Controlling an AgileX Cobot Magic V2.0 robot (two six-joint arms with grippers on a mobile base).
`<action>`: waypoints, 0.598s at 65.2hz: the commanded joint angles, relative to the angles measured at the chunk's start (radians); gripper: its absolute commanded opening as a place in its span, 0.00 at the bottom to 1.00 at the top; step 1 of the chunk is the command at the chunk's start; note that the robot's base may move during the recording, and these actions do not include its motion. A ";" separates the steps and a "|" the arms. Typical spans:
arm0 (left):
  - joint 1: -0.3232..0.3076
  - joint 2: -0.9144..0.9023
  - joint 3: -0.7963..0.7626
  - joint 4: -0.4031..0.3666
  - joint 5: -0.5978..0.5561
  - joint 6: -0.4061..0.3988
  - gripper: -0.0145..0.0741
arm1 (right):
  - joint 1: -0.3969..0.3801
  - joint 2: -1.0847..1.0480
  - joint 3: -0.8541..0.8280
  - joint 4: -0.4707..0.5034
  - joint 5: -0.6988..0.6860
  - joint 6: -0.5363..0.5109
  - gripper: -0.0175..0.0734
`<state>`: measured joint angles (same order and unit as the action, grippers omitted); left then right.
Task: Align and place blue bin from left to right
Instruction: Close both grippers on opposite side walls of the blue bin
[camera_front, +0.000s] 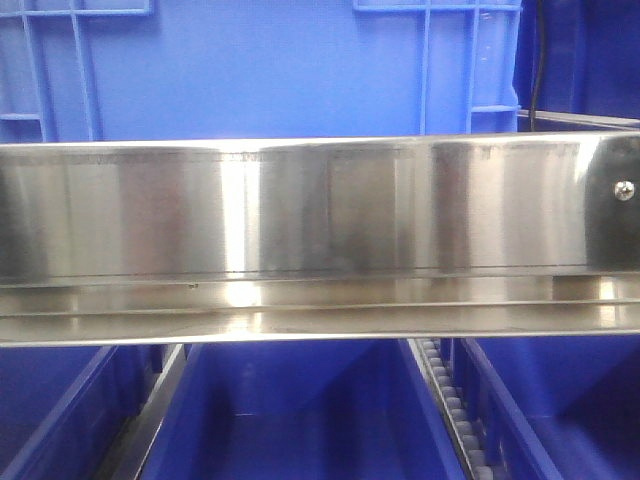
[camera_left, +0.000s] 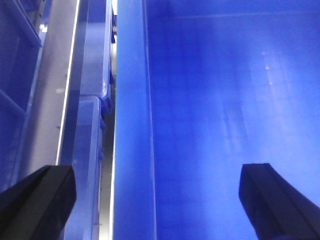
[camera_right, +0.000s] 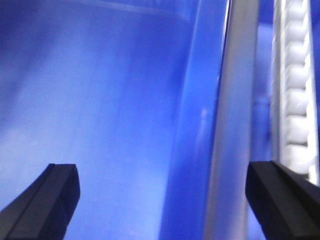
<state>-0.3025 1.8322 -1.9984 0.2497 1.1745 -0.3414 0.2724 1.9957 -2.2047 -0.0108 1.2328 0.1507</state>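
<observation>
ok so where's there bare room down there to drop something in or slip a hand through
The floor of the middle bin is bare between its side walls; that is the open patch. Beside it is tight: the roller track fills the right gap, a rail the left, and the steel beam crosses above.

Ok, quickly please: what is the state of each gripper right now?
Left gripper: open, straddling a wall of the blue plastic bin, gripping nothing.
Right gripper: open, straddling a blue bin wall too.
</observation>
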 joint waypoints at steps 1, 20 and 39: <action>0.002 -0.002 -0.008 -0.016 -0.010 0.002 0.79 | -0.004 -0.006 -0.010 -0.003 -0.012 0.008 0.81; 0.002 -0.002 -0.008 -0.019 -0.010 0.002 0.79 | -0.004 -0.006 -0.010 -0.001 -0.012 0.024 0.81; 0.002 -0.002 -0.008 -0.019 -0.010 0.002 0.78 | -0.004 -0.006 -0.010 -0.001 -0.012 0.024 0.81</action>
<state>-0.3025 1.8344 -1.9984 0.2368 1.1745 -0.3414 0.2724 1.9956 -2.2047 -0.0086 1.2328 0.1701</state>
